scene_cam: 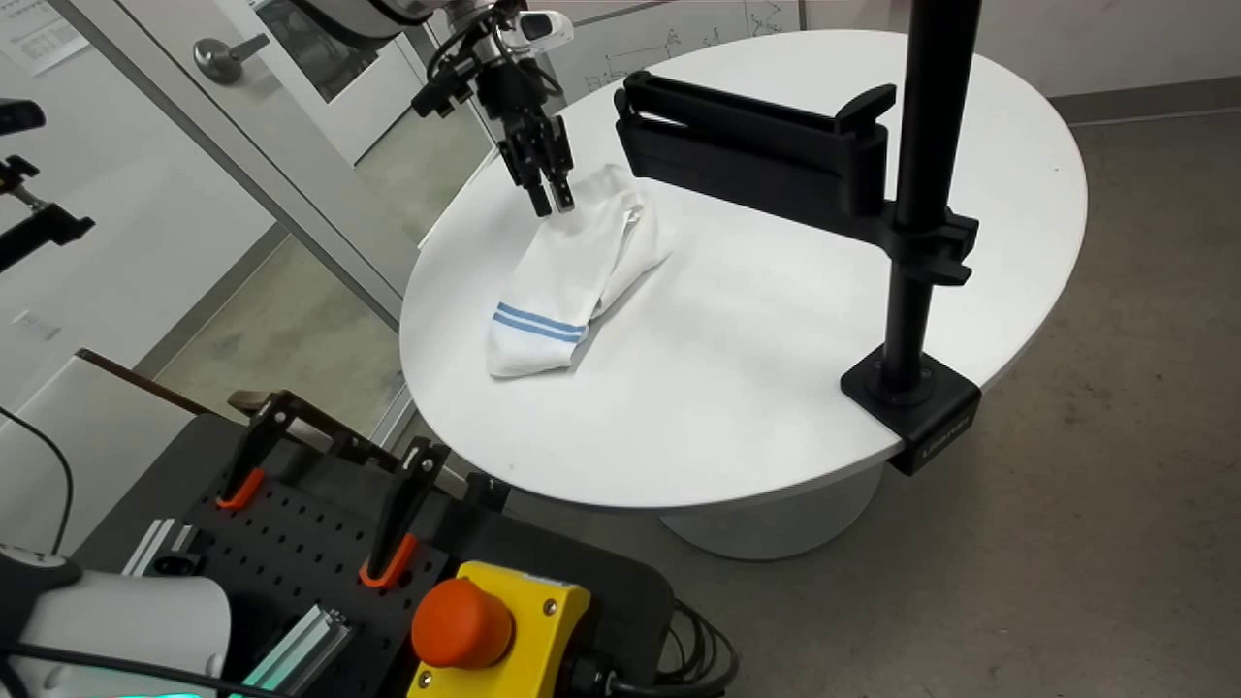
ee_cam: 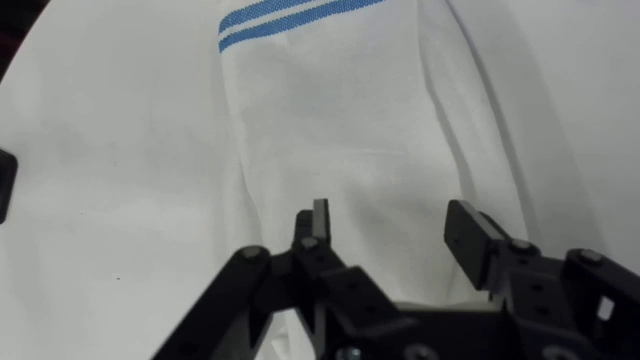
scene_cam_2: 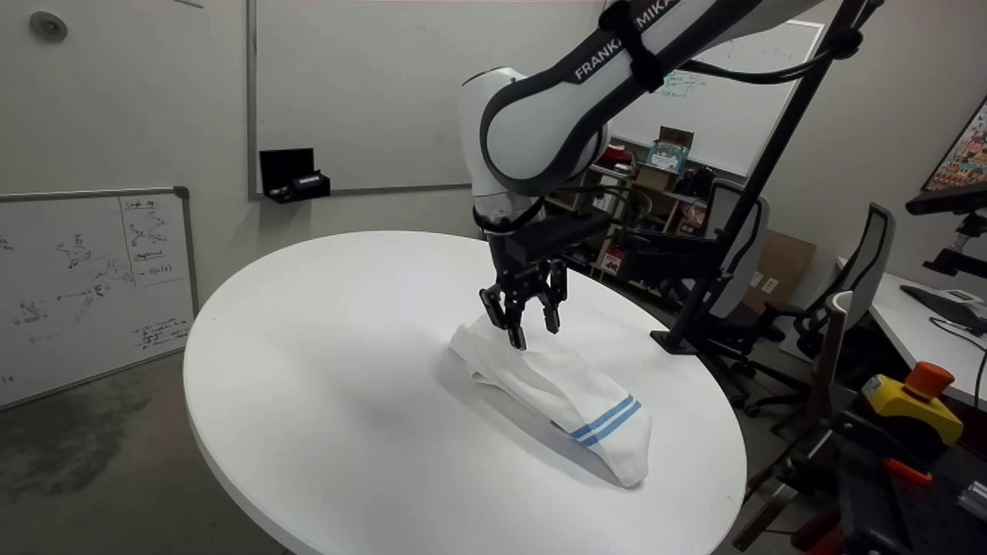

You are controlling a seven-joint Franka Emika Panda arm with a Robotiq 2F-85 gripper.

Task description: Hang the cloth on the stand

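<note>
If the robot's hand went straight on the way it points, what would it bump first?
Most likely the towel, on its plain part, away from the blue stripes. The open hand points down at it. How near it is, I can't tell.

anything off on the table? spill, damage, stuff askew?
Nothing stands out. The cloth is rumpled and unevenly folded on the table, ordinary for loose fabric. The stand sits at the table's edge. No spill or damage shows.
</note>
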